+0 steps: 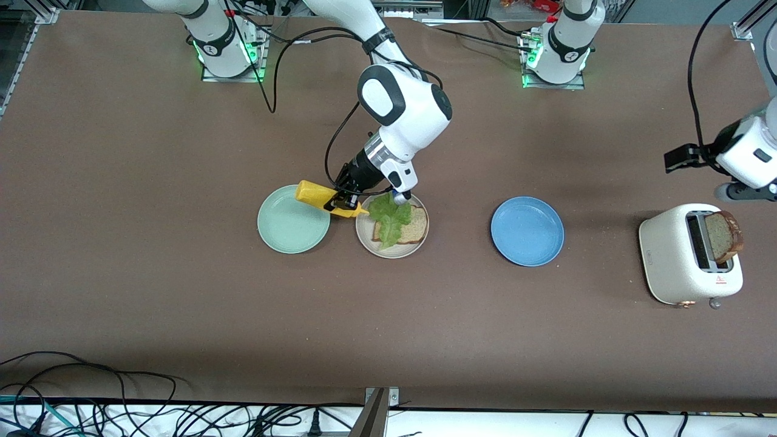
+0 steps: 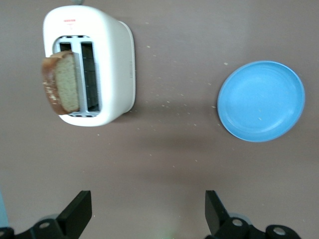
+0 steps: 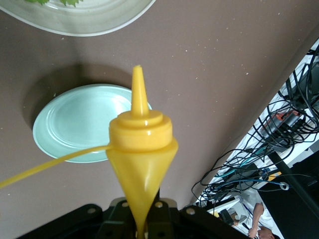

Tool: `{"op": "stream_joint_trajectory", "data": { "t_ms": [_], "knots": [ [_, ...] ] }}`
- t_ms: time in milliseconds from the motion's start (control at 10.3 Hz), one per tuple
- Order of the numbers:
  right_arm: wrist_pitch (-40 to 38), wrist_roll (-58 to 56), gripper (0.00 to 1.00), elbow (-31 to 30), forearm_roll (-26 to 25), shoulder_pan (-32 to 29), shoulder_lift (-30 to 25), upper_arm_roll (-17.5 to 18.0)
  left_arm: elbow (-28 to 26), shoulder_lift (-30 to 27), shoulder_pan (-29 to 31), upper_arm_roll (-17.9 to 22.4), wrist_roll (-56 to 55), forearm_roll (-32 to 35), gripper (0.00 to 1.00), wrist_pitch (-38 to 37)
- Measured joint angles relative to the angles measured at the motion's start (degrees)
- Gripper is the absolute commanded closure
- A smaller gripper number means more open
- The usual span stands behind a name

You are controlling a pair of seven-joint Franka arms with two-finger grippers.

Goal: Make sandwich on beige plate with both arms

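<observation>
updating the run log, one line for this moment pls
right gripper: shut on yellow bottle by beige plate | lettuce on bread | left gripper: open, moving

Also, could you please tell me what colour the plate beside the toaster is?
Blue plate, plain and unpatterned; the left wrist view shows it best.

Two white arms (image 1: 403,109) with black joint bands, trailing black cables (image 1: 273,67).

Right gripper (image 1: 341,200) clamped tight, wrist angled low at mid-worktop. Left gripper (image 2: 147,211) raised, fingers spread wide, arm moving.
</observation>
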Motion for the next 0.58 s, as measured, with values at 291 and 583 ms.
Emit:
{"op": "stream_joint_trajectory", "data": {
  "t_ms": [291,583],
  "knots": [
    [-0.57,0.03,1.0,0.06,6.03,-1.43,-0.41,-2.2,-0.07,4.25,5.5,0.17,6.6,4.63,0.0,5.68],
    [-4.25,-0.39,1.0,0.13,24.3,-5.82,-1.63,-7.99,-0.09,8.04,9.98,0.26,11.8,4.66,0.0,11.42]
  ]
}}
